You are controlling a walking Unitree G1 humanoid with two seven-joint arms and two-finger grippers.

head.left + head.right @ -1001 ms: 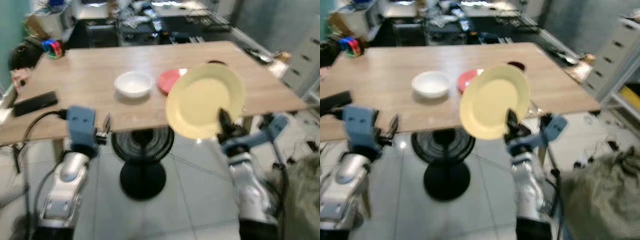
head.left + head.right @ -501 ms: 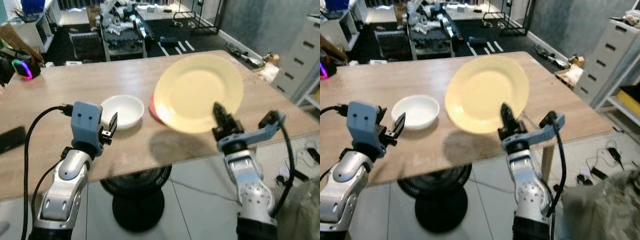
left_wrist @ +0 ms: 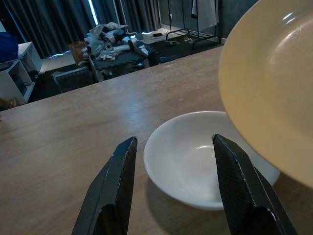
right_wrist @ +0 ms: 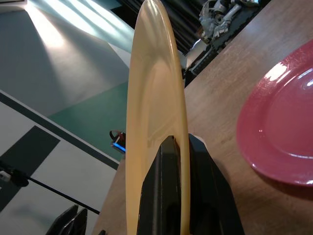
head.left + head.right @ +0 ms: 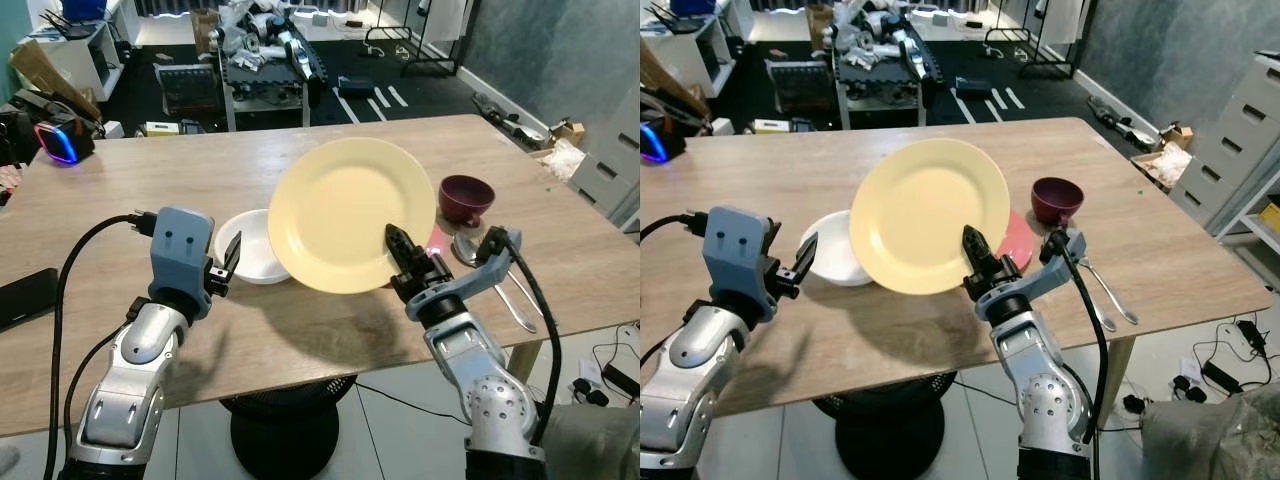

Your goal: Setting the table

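Observation:
My right gripper (image 5: 400,252) is shut on the rim of a large yellow plate (image 5: 350,212), which it holds tilted above the wooden table (image 5: 140,190). The plate's edge (image 4: 154,98) runs up between the black fingers (image 4: 166,196). A white bowl (image 5: 252,260) sits on the table to the plate's left, partly hidden by it. My left gripper (image 5: 226,263) hovers open just left of the bowl (image 3: 200,161), pointing at it. A red plate (image 5: 1018,240) lies flat behind the yellow one, mostly covered. A maroon cup (image 5: 465,199) stands to the right.
Spoons (image 5: 500,290) lie on the table right of my right arm. A black phone (image 5: 25,298) rests at the left edge, and a glowing speaker (image 5: 57,143) at the far left corner. Cluttered shelving (image 5: 255,50) stands beyond the table, grey drawers (image 5: 610,150) to the right.
The camera has come closer to the table and now looks down over it. My right gripper has carried the yellow plate leftward, over the red plate and beside the bowl.

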